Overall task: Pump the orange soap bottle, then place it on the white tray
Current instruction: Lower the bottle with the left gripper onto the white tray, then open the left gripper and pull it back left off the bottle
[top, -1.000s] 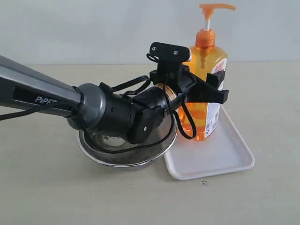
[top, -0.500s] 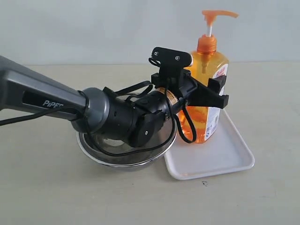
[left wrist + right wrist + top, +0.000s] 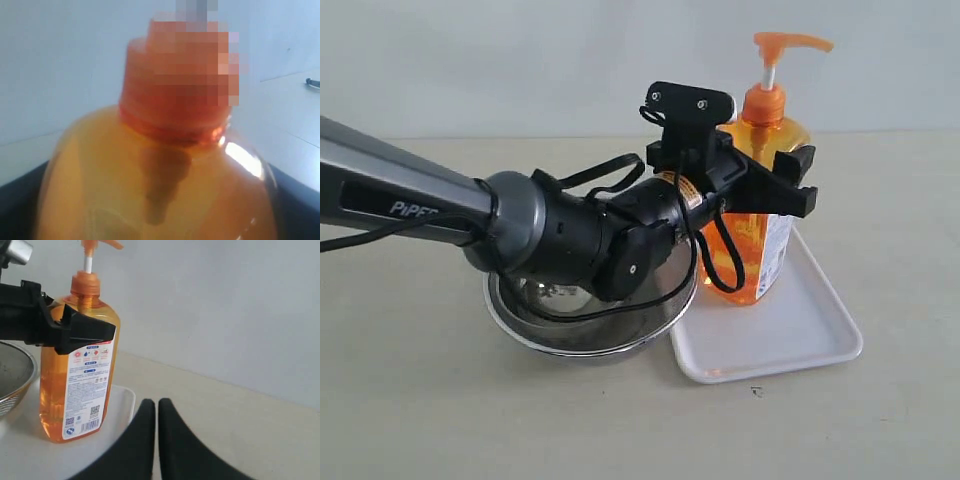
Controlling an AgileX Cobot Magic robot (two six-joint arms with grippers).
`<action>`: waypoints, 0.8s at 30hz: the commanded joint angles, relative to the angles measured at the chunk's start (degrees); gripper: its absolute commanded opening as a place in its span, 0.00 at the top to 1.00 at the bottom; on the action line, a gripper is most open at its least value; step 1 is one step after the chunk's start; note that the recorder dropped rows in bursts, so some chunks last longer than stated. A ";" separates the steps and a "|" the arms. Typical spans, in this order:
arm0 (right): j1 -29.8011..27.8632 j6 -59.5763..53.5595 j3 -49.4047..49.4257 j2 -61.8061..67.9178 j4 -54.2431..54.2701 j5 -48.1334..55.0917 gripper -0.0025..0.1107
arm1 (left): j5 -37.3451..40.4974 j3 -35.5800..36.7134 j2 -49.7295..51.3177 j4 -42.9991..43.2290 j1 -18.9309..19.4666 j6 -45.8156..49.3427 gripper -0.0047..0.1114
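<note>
The orange soap bottle (image 3: 757, 255) stands upright on the white tray (image 3: 800, 335), near the tray's left end. Its pump head (image 3: 790, 42) is raised on the white stem. My left gripper (image 3: 788, 182) straddles the bottle's shoulder from the left, one black finger (image 3: 82, 330) across the front and the other behind. The jaws are spread about as wide as the bottle, and any gap is hidden. In the left wrist view the bottle (image 3: 160, 185) fills the picture. My right gripper (image 3: 156, 405) hangs shut and empty, apart from the bottle, near the tray's corner (image 3: 122, 395).
A round steel bowl (image 3: 590, 325) sits directly left of the tray, under my left arm's wrist, and shows again as the bowl (image 3: 15, 375). The beige table (image 3: 880, 230) extends to the right and front. A pale wall stands behind.
The bottle has sunk a little and straightened on the tray. My left gripper dipped with it, then slid up its body to the shoulder, covering the label's top.
</note>
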 commanded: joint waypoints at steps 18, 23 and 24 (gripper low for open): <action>-0.13 0.01 -0.02 -0.36 -0.05 -0.31 0.98 | 19.05 -0.34 -6.54 0.49 0.00 1.31 0.20; -0.13 0.01 -0.02 -0.36 -0.05 -0.31 0.98 | 20.89 -0.34 -6.54 2.61 0.00 0.94 0.07; -0.13 0.01 -0.02 -0.36 -0.05 -0.31 0.98 | 21.44 -0.34 -6.54 2.61 0.00 0.94 0.07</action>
